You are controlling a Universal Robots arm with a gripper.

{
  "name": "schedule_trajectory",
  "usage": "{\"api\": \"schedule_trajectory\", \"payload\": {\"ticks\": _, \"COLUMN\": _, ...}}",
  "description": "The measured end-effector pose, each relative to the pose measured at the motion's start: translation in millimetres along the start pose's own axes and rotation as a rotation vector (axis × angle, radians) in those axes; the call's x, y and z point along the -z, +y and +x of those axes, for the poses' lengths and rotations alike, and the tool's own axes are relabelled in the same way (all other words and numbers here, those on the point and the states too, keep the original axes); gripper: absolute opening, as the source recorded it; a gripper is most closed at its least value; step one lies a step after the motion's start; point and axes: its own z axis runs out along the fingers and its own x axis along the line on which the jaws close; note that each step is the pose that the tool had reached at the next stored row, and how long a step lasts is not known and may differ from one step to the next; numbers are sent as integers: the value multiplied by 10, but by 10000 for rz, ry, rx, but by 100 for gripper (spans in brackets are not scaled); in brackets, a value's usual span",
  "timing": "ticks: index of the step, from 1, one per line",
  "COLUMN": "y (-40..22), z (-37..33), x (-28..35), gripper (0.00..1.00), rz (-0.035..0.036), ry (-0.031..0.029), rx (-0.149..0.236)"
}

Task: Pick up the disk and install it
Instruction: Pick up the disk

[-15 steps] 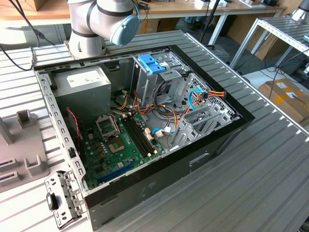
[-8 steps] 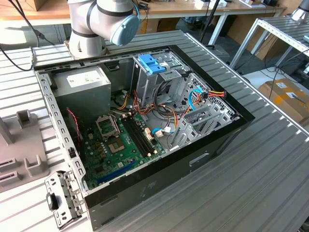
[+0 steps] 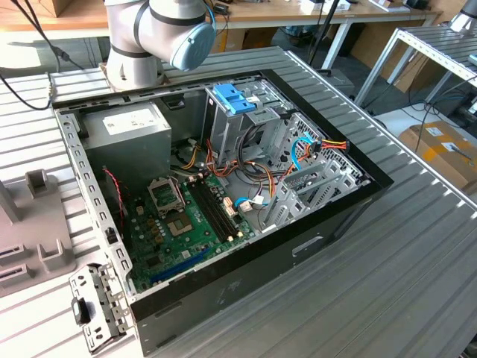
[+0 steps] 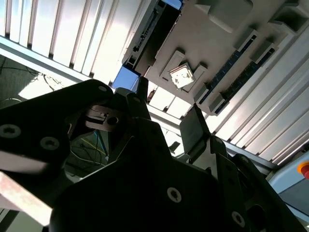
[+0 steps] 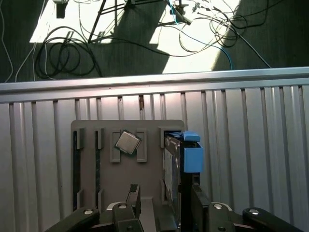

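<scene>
1. Disk (image 5: pixel 172 159) is standing on its edge in a slot of the grey tray (image 5: pixel 149 140) in the first wrist view, with its blue end tab (image 5: pixel 192 157) pointing away from the gripper (image 5: pixel 164 191). The jaws are standing spread apart. The dark body of the disk is lying between the two fingers (image 5: pixel 133 193), much nearer to one finger than to the other. I cannot tell if the near finger is touching it. A square silver chip (image 5: pixel 128 142) is resting in another pocket of the same tray, beside the disk. The tray is lying on the ribbed metal table (image 5: pixel 241 145), and cables (image 5: pixel 63 58) are lying on the floor beyond the table edge.

2. In the second wrist view the gripper (image 4: pixel 169 99) is showing the same wide gap between its jaws. The disk (image 4: pixel 147 41) is sitting upright at the edge of the tray (image 4: pixel 217 34), with the chip (image 4: pixel 181 76) near it.

3. In the exterior view the open computer case (image 3: pixel 246 287) is lying on the table (image 3: pixel 402 283), and the arm (image 3: pixel 160 30) is rising behind it. Inside the case a pale blue bracket (image 3: pixel 231 97) is sitting on the drive cage, a grey metal box (image 3: pixel 123 138) is occupying one corner, and a green motherboard (image 3: pixel 186 224) is covering the bottom. The grey tray (image 3: pixel 30 224) is lying at the exterior view's left, apart from the case.
</scene>
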Motion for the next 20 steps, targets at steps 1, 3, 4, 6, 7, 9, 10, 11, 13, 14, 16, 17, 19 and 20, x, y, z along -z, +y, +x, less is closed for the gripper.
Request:
{"api": "schedule_trajectory", "payload": {"ticks": 1, "y": 0, "z": 0, "x": -4, "gripper": 54, "rz": 0, "ry": -4, "rx": 0}}
{"api": "schedule_trajectory", "payload": {"ticks": 3, "y": -1, "z": 0, "x": -14, "gripper": 54, "rz": -1, "ry": -11, "rx": 0}}
{"api": "schedule_trajectory", "payload": {"ticks": 4, "y": -1, "z": 0, "x": -18, "gripper": 54, "rz": -2, "ry": -15, "rx": 0}}
{"api": "schedule_trajectory", "payload": {"ticks": 6, "y": -1, "z": 1, "x": -27, "gripper": 54, "rz": -2, "ry": -22, "rx": 1}}
{"api": "schedule_trajectory", "payload": {"ticks": 7, "y": -1, "z": 1, "x": -32, "gripper": 54, "rz": -2, "ry": -25, "rx": 1}}
{"api": "schedule_trajectory", "payload": {"ticks": 9, "y": -2, "z": 1, "x": -48, "gripper": 54, "rz": -3, "ry": -32, "rx": 1}}
{"api": "schedule_trajectory", "payload": {"ticks": 10, "y": -2, "z": 2, "x": -56, "gripper": 54, "rz": -3, "ry": -34, "rx": 1}}
{"api": "schedule_trajectory", "payload": {"ticks": 11, "y": -3, "z": 2, "x": -62, "gripper": 54, "rz": -3, "ry": -35, "rx": 2}}
{"api": "schedule_trajectory", "payload": {"ticks": 13, "y": -3, "z": 2, "x": -73, "gripper": 54, "rz": -3, "ry": -39, "rx": 2}}
{"api": "schedule_trajectory", "payload": {"ticks": 14, "y": -3, "z": 3, "x": -78, "gripper": 54, "rz": -3, "ry": -41, "rx": 2}}
{"api": "schedule_trajectory", "payload": {"ticks": 16, "y": -4, "z": 3, "x": -89, "gripper": 54, "rz": -4, "ry": -47, "rx": 2}}
{"api": "schedule_trajectory", "payload": {"ticks": 17, "y": -5, "z": 3, "x": -95, "gripper": 54, "rz": -4, "ry": -49, "rx": 2}}
{"api": "schedule_trajectory", "payload": {"ticks": 19, "y": -5, "z": 3, "x": -105, "gripper": 54, "rz": -5, "ry": -56, "rx": 2}}
{"api": "schedule_trajectory", "payload": {"ticks": 20, "y": -5, "z": 4, "x": -111, "gripper": 54, "rz": -4, "ry": -60, "rx": 3}}
